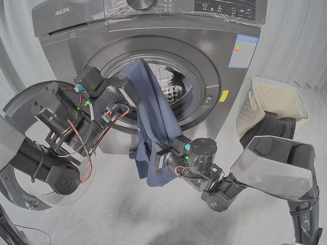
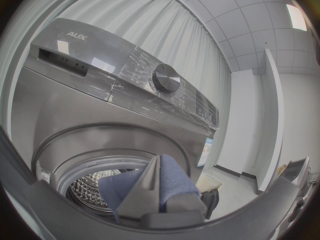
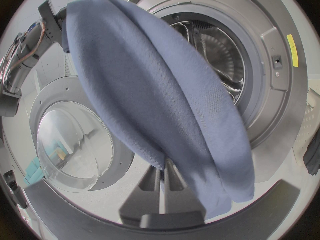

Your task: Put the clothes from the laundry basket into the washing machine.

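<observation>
A dark blue garment (image 1: 155,119) hangs in front of the washing machine's open drum (image 1: 175,89). My left gripper (image 1: 132,79) is shut on its top edge, level with the upper left of the drum opening; blue cloth (image 2: 176,180) sits between its fingers (image 2: 143,190). My right gripper (image 1: 152,148) is shut on the garment's lower part, below the drum mouth; the cloth (image 3: 160,94) drapes over its fingers (image 3: 148,187). The cream laundry basket (image 1: 276,92) stands to the machine's right with dark clothes (image 1: 272,125) spilling over its rim.
The round glass door (image 1: 68,188) is swung open to the left, under my left arm. The drum (image 3: 216,57) looks bare metal inside. Grey floor lies in front of the machine. A curtain hangs behind it.
</observation>
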### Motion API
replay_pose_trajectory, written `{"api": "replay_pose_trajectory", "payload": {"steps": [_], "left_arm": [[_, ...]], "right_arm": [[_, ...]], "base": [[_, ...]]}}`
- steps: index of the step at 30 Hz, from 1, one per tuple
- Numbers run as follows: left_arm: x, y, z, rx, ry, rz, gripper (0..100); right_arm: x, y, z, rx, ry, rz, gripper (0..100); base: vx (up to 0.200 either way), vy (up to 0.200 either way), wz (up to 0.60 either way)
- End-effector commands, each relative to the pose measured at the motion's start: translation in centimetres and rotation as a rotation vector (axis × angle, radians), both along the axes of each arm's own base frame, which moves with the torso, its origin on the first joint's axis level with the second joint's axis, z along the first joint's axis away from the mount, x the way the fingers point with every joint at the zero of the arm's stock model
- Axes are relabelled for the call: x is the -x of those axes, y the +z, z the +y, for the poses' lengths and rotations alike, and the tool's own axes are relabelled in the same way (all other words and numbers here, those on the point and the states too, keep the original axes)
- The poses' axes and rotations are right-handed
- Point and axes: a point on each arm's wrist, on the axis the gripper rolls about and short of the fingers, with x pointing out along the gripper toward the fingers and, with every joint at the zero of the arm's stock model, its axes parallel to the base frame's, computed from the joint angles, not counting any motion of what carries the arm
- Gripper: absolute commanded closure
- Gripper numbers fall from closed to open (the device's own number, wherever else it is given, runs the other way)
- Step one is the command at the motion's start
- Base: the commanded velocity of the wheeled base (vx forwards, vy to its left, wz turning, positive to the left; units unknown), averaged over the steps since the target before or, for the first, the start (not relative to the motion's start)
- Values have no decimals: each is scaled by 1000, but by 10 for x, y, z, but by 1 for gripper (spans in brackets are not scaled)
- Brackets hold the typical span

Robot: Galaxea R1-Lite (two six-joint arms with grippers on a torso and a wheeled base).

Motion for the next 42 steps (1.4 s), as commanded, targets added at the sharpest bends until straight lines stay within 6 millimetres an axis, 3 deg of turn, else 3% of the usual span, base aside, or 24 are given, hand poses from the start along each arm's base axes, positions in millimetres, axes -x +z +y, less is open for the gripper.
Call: {"api": "replay_pose_trajectory", "payload": {"steps": [1, 2, 3, 7, 18, 34, 41, 42], "left_arm": [[-2, -2, 2, -3, 8, 6, 100], [-2, -2, 2, -3, 8, 6, 100], [-4, -3, 6, -5, 21, 10, 100], [-7, -7, 11, -15, 33, 22, 100], [-7, -20, 15, -47, 36, 66, 100], [-6, -11, 19, -23, 40, 34, 100], [6, 7, 11, 13, 9, -16, 100], [9, 10, 10, 19, -1, -24, 100]], "right_arm": [[12, 30, -23, -7, -18, -16, 100], [12, 30, -23, -7, -18, -16, 100], [20, 44, -44, 4, -45, -16, 100], [34, 72, -76, 1, -79, -43, 100], [56, 120, -123, -38, -145, -119, 100], [60, 113, -124, -9, -135, -106, 100], [43, 75, -114, 65, -134, -28, 100], [38, 63, -109, 81, -128, -5, 100]], "base": [[0, 0, 0], [0, 0, 0], [0, 0, 0], [0, 0, 0], [0, 0, 0], [0, 0, 0], [0, 0, 0], [0, 0, 0]]}}
